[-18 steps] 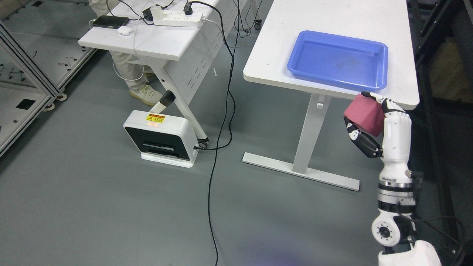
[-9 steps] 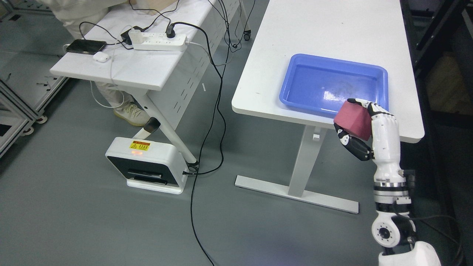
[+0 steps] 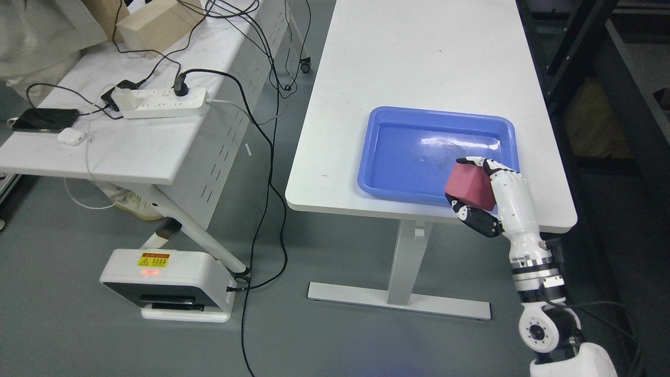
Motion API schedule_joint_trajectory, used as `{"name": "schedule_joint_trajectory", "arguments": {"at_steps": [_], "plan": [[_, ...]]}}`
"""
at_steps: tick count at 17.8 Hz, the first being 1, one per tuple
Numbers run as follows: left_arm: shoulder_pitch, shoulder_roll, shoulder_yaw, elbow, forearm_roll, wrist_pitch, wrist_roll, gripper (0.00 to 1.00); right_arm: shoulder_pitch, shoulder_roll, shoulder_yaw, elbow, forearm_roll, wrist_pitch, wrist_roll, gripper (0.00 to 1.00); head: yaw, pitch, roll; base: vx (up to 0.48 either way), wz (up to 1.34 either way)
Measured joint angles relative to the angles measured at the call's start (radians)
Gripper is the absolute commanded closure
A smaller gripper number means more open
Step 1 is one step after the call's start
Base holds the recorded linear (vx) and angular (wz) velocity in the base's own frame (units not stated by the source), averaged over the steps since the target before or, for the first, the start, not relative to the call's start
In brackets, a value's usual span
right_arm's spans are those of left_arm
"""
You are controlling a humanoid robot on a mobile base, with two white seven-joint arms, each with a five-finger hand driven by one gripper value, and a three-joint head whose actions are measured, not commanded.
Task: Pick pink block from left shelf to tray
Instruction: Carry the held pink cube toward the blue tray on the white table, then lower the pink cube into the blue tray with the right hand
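The pink block (image 3: 469, 187) sits clasped in the curled fingers (image 3: 475, 220) of the right hand (image 3: 494, 196), over the near right corner of the blue tray (image 3: 377, 157) on the white table (image 3: 419, 63).

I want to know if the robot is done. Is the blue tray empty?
Yes, empty. The blue tray shows only its bare bottom; the pink block is gripped in the right hand at its near edge.

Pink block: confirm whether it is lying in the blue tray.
No, the pink block is gripped in the right hand at the near rim of the blue tray.
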Motion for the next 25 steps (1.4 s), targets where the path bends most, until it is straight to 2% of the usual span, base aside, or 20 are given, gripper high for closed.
{"name": "schedule_joint_trajectory", "arguments": {"at_steps": [7, 16, 17, 18, 19, 20, 21, 23, 25], "plan": [[0.000, 0.000, 0.000, 0.000, 0.000, 0.000, 0.000, 0.00, 0.005, 0.003, 0.049, 0.000, 0.057, 0.003, 0.081, 0.91, 0.0000, 0.000, 0.000, 0.217, -0.19], [0.000, 0.000, 0.000, 0.000, 0.000, 0.000, 0.000, 0.00, 0.016, 0.028, 0.139, 0.002, 0.244, 0.000, 0.148, 0.91, 0.0000, 0.000, 0.000, 0.169, -0.10], [0.000, 0.000, 0.000, 0.000, 0.000, 0.000, 0.000, 0.00, 0.017, 0.030, 0.144, 0.002, 0.255, 0.000, 0.151, 0.87, 0.0000, 0.000, 0.000, 0.143, -0.05], [0.000, 0.000, 0.000, 0.000, 0.000, 0.000, 0.000, 0.00, 0.018, 0.031, 0.150, 0.002, 0.264, 0.000, 0.153, 0.74, 0.0000, 0.000, 0.000, 0.141, -0.07], [0.000, 0.000, 0.000, 0.000, 0.000, 0.000, 0.000, 0.00, 0.020, 0.032, 0.155, 0.002, 0.270, 0.004, 0.155, 0.66, 0.0000, 0.000, 0.000, 0.118, -0.03], [0.000, 0.000, 0.000, 0.000, 0.000, 0.000, 0.000, 0.00, 0.024, 0.034, 0.158, 0.002, 0.273, 0.008, 0.156, 0.51, 0.0000, 0.000, 0.000, 0.118, -0.03], [0.000, 0.000, 0.000, 0.000, 0.000, 0.000, 0.000, 0.00, 0.027, 0.035, 0.161, 0.002, 0.275, 0.014, 0.156, 0.41, 0.0000, 0.000, 0.000, 0.112, -0.02], [0.000, 0.000, 0.000, 0.000, 0.000, 0.000, 0.000, 0.00, 0.033, 0.037, 0.166, 0.002, 0.270, 0.023, 0.158, 0.31, 0.0000, 0.000, 0.000, 0.103, -0.01], [0.000, 0.000, 0.000, 0.000, 0.000, 0.000, 0.000, 0.00, 0.036, 0.038, 0.167, 0.002, 0.255, 0.027, 0.159, 0.26, 0.0000, 0.000, 0.000, 0.084, -0.01]]}}
